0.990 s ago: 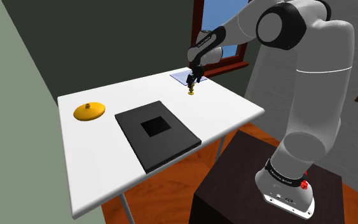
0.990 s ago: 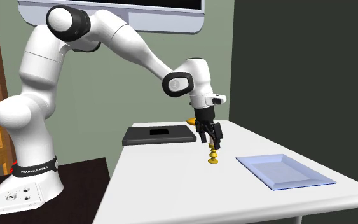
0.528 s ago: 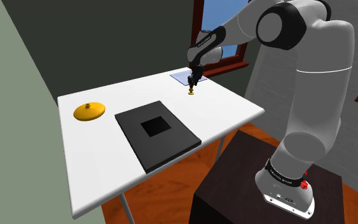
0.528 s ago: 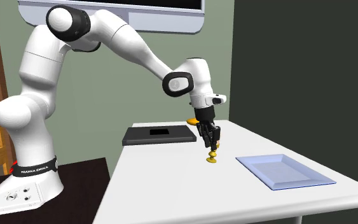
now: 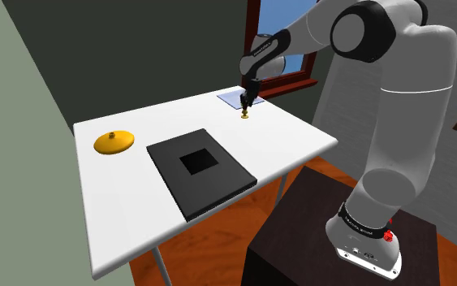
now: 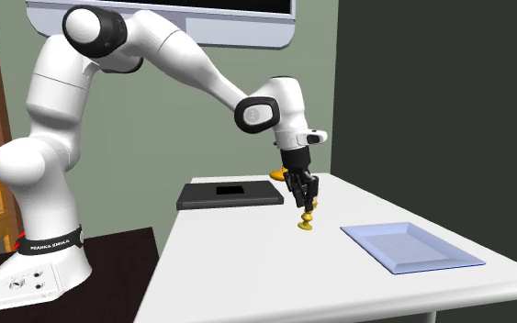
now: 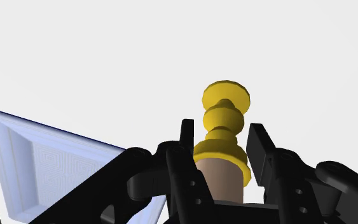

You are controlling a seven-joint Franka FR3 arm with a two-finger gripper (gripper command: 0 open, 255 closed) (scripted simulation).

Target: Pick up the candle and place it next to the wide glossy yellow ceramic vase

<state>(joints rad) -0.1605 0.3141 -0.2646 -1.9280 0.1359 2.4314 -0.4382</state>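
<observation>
Black fingers of the claw (image 7: 222,137) are closed on the candle (image 7: 224,118), one finger pressed to each side of the wide yellow cup just below its brownish upper stub, with the rest of the yellow turned holder sticking out past the fingertips. The candle's long axis runs in line with the fingers and stands upright: the brown end is up in the claw and the round yellow foot points straight down at the white tabletop (image 6: 247,266). In the second exterior view the claw (image 6: 306,206) hangs vertically from the white arm and the candle (image 6: 309,221) has its foot at or just over the surface; whether it touches cannot be told. It sits just beside the pale blue tray (image 6: 410,248), off that tray's near corner and not over it, as the wrist view's tray (image 7: 37,165) also shows. In the shoulder view the claw (image 5: 247,101) and candle (image 5: 244,116) are next to the tray (image 5: 230,97) at one end of the tabletop. A flat black slab (image 5: 200,169) with a square recess lies well apart from the tray, mid-tabletop. The wide yellow vase (image 5: 114,143), low and domed with a small knob on top, rests farther from the tray than the slab does, at the opposite end.
</observation>
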